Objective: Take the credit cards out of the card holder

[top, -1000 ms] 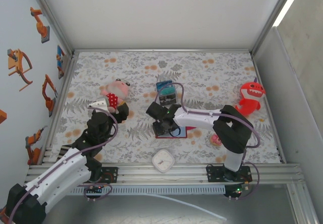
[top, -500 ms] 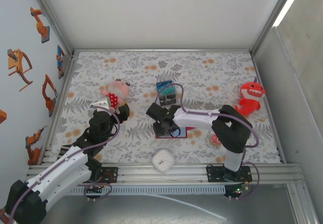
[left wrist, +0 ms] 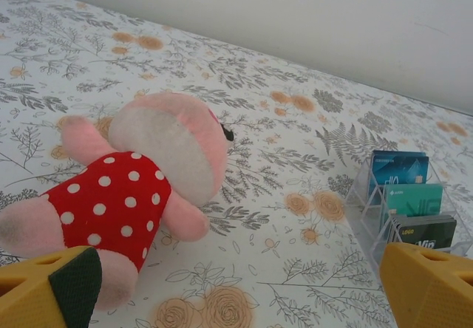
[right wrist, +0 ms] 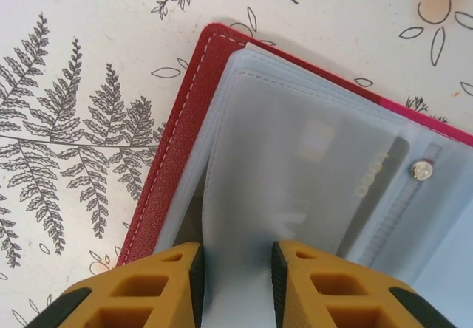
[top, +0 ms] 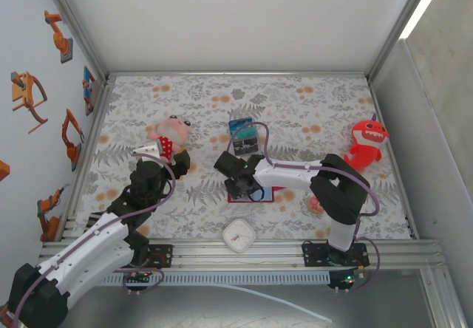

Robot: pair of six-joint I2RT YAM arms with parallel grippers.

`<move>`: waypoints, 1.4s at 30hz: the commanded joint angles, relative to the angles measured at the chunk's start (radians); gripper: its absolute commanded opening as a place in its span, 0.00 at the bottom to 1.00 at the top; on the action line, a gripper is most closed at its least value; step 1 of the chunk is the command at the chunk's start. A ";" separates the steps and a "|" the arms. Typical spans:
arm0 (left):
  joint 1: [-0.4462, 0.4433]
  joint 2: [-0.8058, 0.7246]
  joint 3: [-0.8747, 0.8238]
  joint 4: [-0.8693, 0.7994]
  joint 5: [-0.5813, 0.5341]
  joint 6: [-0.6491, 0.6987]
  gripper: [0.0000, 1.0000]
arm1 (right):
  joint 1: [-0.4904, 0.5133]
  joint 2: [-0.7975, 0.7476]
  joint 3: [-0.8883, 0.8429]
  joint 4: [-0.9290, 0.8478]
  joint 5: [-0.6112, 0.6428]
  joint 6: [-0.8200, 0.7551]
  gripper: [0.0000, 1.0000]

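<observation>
Left gripper [left wrist: 236, 287]: jaws fully apart, holding nothing, hovering over the left half of the worktop [top: 310, 99], just near of the pink plush toy [left wrist: 148, 173].

Middle, toward the far edge: clear card stand [left wrist: 403, 195] with teal and grey cards standing upright in it. It is not the target.

Card holder [right wrist: 177, 128]: lies open and flat, middle of the worktop toward the near edge. Red stitched cover underneath, translucent sleeves fanned on top.

Right gripper [right wrist: 236, 269]: over the holder, jaws narrowed to a small gap with a raised sleeve leaf between the pads. Firm pinch or loose contact: cannot tell.

Credit cards [right wrist: 336, 169]: one shows dimly through the frosted sleeve, right of the gripper, just beside the snap stud [right wrist: 422, 170].

Handling, my judgement:
- Holder is light and likely to slide on the cloth, so it may need pinning.
- Sleeves are soft and slick. They will buckle and lift rather than release a card.
- Cards are stiff, thin and smooth. Best hold is an exposed short edge at a sleeve mouth, pulled along the pocket.

Right edge: red shark plush [top: 367, 139], well apart.
</observation>
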 commanded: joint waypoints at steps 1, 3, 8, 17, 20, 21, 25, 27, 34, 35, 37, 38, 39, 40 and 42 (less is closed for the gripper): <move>0.004 0.004 0.044 -0.019 0.010 -0.011 0.97 | 0.001 0.014 -0.030 -0.051 0.066 -0.002 0.25; 0.004 0.009 0.045 -0.019 0.012 -0.009 0.97 | 0.001 0.004 -0.027 -0.057 0.084 -0.009 0.20; 0.003 0.015 0.045 -0.018 0.016 -0.011 0.97 | 0.002 -0.021 -0.007 -0.069 0.116 -0.015 0.16; 0.004 0.015 0.060 -0.019 0.010 0.003 0.97 | 0.003 -0.054 0.007 -0.117 0.195 -0.014 0.21; 0.003 0.015 0.066 -0.023 0.011 0.004 0.97 | 0.002 -0.057 0.012 -0.140 0.224 -0.015 0.24; 0.003 0.017 0.067 -0.022 0.012 0.005 0.97 | 0.002 -0.058 0.015 -0.146 0.231 -0.014 0.25; 0.003 0.024 0.070 -0.020 0.014 0.006 0.97 | -0.003 -0.070 0.014 -0.157 0.250 -0.013 0.30; 0.004 0.027 0.072 -0.020 0.013 0.006 0.97 | -0.007 -0.078 0.009 -0.161 0.257 -0.007 0.34; 0.003 0.025 0.077 -0.026 0.017 0.009 0.97 | -0.022 -0.120 -0.018 -0.164 0.278 0.005 0.37; 0.005 0.024 0.078 -0.026 0.018 0.009 0.97 | -0.026 -0.126 -0.024 -0.165 0.282 0.006 0.37; 0.004 0.021 0.079 -0.028 0.021 0.011 0.97 | -0.037 -0.140 -0.039 -0.164 0.287 0.012 0.37; 0.003 0.020 0.080 -0.030 0.022 0.012 0.97 | -0.044 -0.148 -0.047 -0.164 0.289 0.016 0.37; 0.003 0.021 0.081 -0.030 0.025 0.013 0.97 | -0.052 -0.154 -0.055 -0.164 0.291 0.018 0.37; 0.004 0.021 0.083 -0.033 0.030 0.019 0.97 | -0.061 -0.162 -0.068 -0.164 0.294 0.020 0.37; 0.004 0.021 0.089 -0.041 0.036 0.026 0.97 | -0.079 -0.178 -0.087 -0.165 0.297 0.027 0.36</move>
